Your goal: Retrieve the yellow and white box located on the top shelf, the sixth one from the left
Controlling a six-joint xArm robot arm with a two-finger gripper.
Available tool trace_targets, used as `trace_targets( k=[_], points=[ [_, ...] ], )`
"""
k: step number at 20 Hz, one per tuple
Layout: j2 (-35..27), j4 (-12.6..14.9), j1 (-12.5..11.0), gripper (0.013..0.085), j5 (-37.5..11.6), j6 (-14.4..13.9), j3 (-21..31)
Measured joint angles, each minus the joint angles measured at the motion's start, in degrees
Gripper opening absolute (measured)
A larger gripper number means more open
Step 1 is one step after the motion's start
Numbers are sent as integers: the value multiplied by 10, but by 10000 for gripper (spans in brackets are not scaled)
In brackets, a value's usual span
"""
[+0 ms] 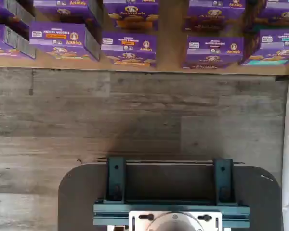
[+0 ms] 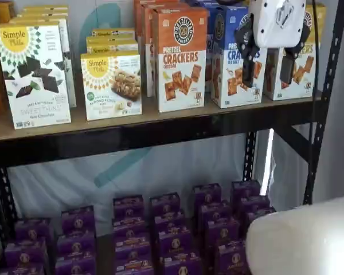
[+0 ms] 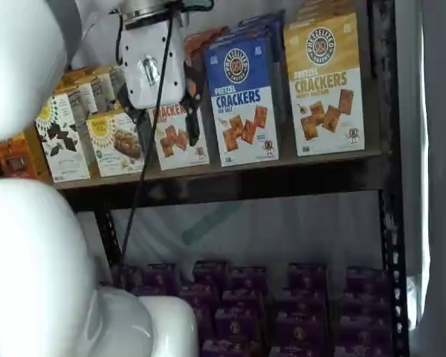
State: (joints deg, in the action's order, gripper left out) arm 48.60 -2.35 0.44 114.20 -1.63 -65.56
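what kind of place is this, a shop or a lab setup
Most likely a mock grocery shelf set up for robot picking, not a real shop. Boxed goods stand in tidy rows on the tan wooden top shelf with black metal rail, purple boxes sit low down, and a pale sheet hangs behind.

Top shelf: cartons packed in tight row along front edge.
Yellow and white box at right end; blue box just beside it, narrow gap between.
Black upright close on its right side, little side room.
Box front face clear, open air before shelf.
Gripper, fingers apart, hangs before right-end cartons.
Lower level: purple boxes in rows.
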Motion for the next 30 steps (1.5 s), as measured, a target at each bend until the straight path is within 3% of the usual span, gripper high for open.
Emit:
trace_targets(
  k=[11, 15, 18, 24, 30],
  points=[
    [8, -6, -12, 850, -20, 9, 9],
    [4, 6, -42, 850, -43, 43, 14],
    [-1, 32, -58, 850, -66, 67, 17],
    [-23, 33, -115, 850, -94, 123, 13],
    [-45, 30, -151, 850, -116, 159, 8]
  ],
)
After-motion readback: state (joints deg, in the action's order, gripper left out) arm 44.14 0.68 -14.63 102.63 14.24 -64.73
